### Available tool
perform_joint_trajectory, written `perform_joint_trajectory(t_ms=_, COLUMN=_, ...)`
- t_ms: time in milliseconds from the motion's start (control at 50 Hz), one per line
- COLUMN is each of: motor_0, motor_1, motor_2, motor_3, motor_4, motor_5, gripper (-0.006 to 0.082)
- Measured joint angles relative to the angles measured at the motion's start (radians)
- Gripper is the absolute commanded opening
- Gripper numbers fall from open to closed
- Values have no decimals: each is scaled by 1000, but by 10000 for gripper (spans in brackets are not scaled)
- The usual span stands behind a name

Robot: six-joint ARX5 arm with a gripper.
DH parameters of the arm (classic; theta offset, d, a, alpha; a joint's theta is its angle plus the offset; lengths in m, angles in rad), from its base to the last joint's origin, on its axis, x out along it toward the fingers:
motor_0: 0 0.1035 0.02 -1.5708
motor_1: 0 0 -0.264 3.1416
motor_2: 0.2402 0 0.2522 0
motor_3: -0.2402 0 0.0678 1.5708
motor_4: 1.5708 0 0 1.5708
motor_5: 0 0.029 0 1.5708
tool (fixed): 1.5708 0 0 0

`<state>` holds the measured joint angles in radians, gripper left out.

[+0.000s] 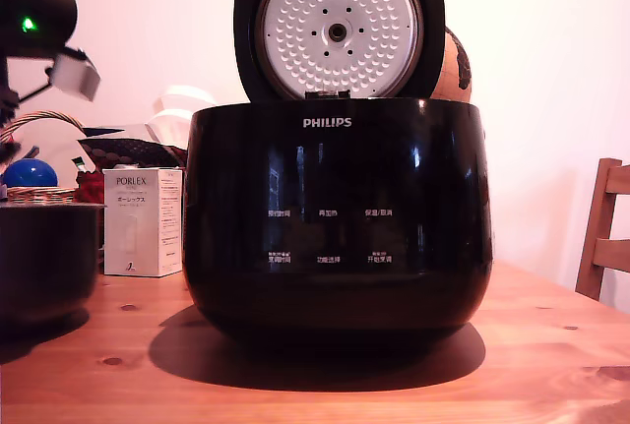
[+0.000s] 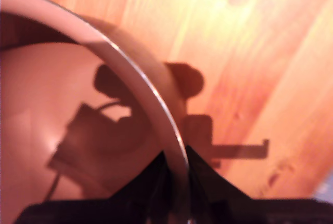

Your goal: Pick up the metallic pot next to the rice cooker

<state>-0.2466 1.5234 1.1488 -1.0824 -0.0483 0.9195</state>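
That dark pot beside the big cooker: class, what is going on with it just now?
A robot arm is working on the pot, which stands on the wooden table at the exterior view's left of the rice cooker. The cooker's lid is up. In the wrist view the gripper straddles the pot's thin rim, one finger inside and one outside. Whether it has clamped yet cannot be told. The pot appears to sit on the table, not lifted.

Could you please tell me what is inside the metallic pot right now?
In the wrist view the metallic pot looks empty: bare inner wall, with only the arm's shadow. The gripper jaws straddle its rim, covering a small part.
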Motion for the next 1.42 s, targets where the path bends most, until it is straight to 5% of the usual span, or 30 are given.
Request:
perform_joint_trajectory(t_ms=720, motor_0=-90, motor_1=-267, motor_2=6, motor_3=-217, motor_4=-111, motor_5=-31, gripper=-21)
perform_joint_trajectory(t_ms=1140, motor_0=-178, motor_1=-273, motor_2=208, motor_3=-281, motor_4=-109, motor_5=-132, gripper=-23)
perform_joint_trajectory(t_ms=1420, motor_0=-198, motor_1=-273, motor_2=217, motor_3=-300, motor_4=-107, motor_5=-155, gripper=-24)
